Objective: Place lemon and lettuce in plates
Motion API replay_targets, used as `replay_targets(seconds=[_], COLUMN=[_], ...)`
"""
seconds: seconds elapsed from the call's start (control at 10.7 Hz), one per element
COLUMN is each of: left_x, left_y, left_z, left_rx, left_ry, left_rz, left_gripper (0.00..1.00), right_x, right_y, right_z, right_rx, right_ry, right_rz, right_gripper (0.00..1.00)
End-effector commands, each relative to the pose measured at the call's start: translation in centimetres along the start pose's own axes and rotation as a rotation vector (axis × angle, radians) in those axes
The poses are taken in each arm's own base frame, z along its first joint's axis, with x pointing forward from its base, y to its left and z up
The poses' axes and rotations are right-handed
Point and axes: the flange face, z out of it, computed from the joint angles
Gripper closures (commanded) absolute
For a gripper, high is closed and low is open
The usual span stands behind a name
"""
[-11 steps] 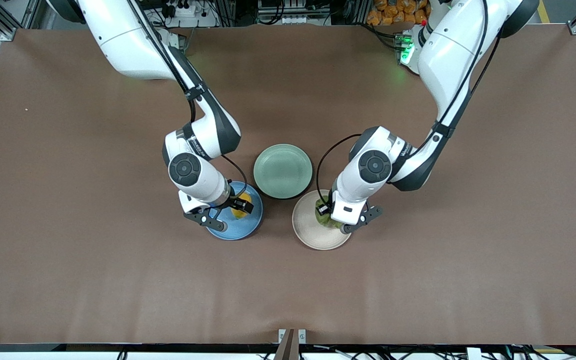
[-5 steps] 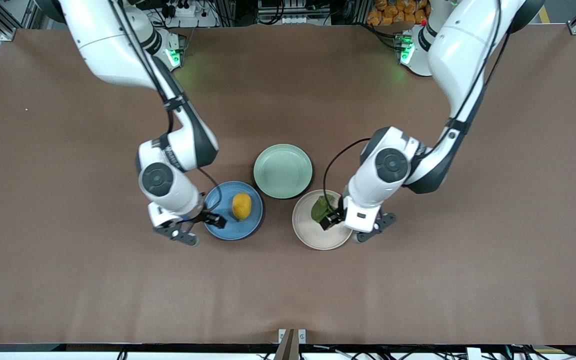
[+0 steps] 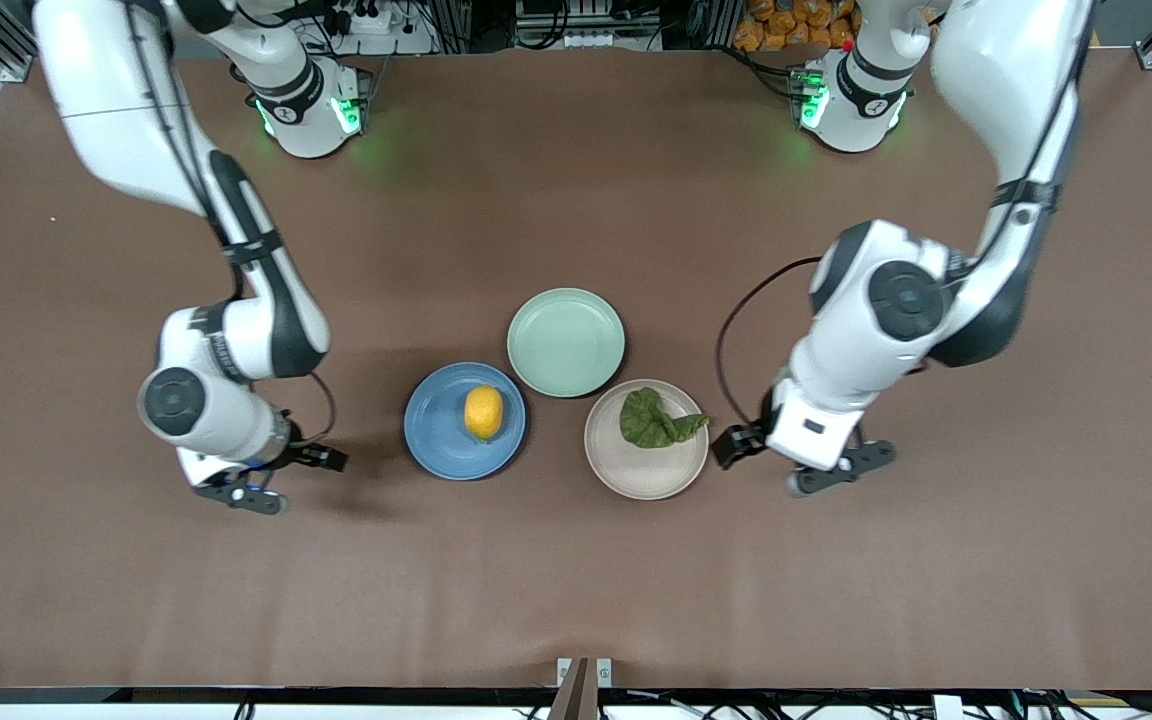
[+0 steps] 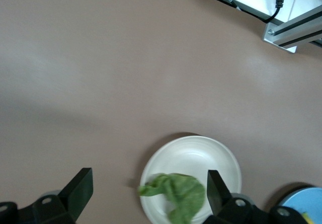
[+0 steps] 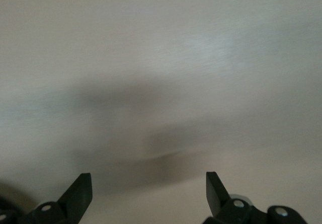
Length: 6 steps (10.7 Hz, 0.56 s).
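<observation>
The yellow lemon (image 3: 483,412) lies in the blue plate (image 3: 441,445). The dark green lettuce (image 3: 652,421) lies in the beige plate (image 3: 641,472). My right gripper (image 3: 241,495) is open and empty over bare table, beside the blue plate toward the right arm's end. My left gripper (image 3: 841,470) is open and empty over bare table, beside the beige plate toward the left arm's end. The left wrist view shows its open gripper (image 4: 147,189), the beige plate (image 4: 201,156), the lettuce (image 4: 181,194) and a bit of the blue plate (image 4: 309,206). The right wrist view shows its open gripper (image 5: 148,186) above brown table only.
A pale mint-green plate (image 3: 566,342) sits empty, farther from the front camera than the two plates and close to their rims. The brown table mat (image 3: 576,580) spreads wide around them. The arms' bases stand at the table's back edge.
Both grippers have let go and drawn away from the plates, each toward its own end of the table. The lemon and the lettuce stay in their plates.
</observation>
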Motion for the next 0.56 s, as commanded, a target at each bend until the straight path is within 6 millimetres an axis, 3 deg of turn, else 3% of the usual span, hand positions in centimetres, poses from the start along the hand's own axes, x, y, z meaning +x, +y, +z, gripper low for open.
replay_targets(seconds=[0.0,0.28,0.47], left_x=[0.4,1.4,0.2], left_y=[-2.7,-6.8,-8.7], left_z=[-4.6,-11.0,-16.2], left_rx=[0.063,0.107,0.15], left_ry=[0.001,-0.02,-0.045], left_rz=[0.086,0.136,0.164], left_gripper=[0.0,0.0,0.0], right_x=[-1.7,-7.1,-11.9], right_y=[2.2,3.7,3.6], right_z=[-1.6,-2.5,-2.8], right_rx=[0.02,0.006,-0.005], right_ry=[-0.019,-0.064,-0.058], right_rz=[-0.052,-0.108,-0.139], right_gripper=[0.0,0.0,0.0])
